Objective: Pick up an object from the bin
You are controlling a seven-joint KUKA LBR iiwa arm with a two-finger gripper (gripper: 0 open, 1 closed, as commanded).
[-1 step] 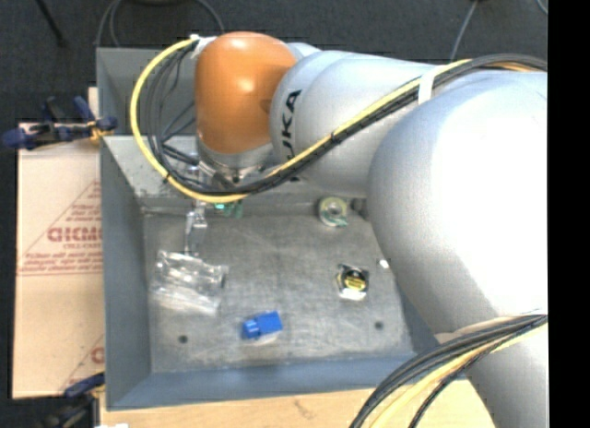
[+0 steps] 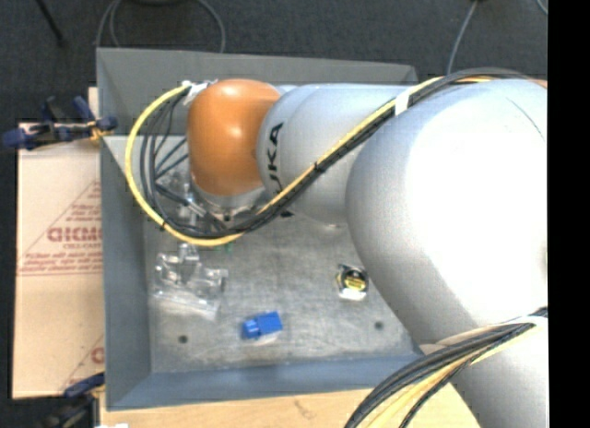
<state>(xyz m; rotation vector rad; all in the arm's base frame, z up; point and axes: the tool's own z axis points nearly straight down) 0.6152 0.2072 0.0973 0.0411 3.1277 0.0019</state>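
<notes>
Looked like a robotics lab to me: a big grey robot arm (image 2: 442,196) strung with cables (image 2: 132,154) hung over a metal bin (image 2: 115,260), dark carpet (image 2: 323,11) all around.

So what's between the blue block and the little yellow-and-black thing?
Nothing: the camera view shows bare grey bin floor between the blue block and the yellow-and-black thing.

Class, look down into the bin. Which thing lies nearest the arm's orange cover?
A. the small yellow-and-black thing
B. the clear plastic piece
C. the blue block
B: the clear plastic piece lies just below the orange cover in the view. The blue block sits further toward the near wall, and the yellow-and-black thing is off to the right.
</notes>
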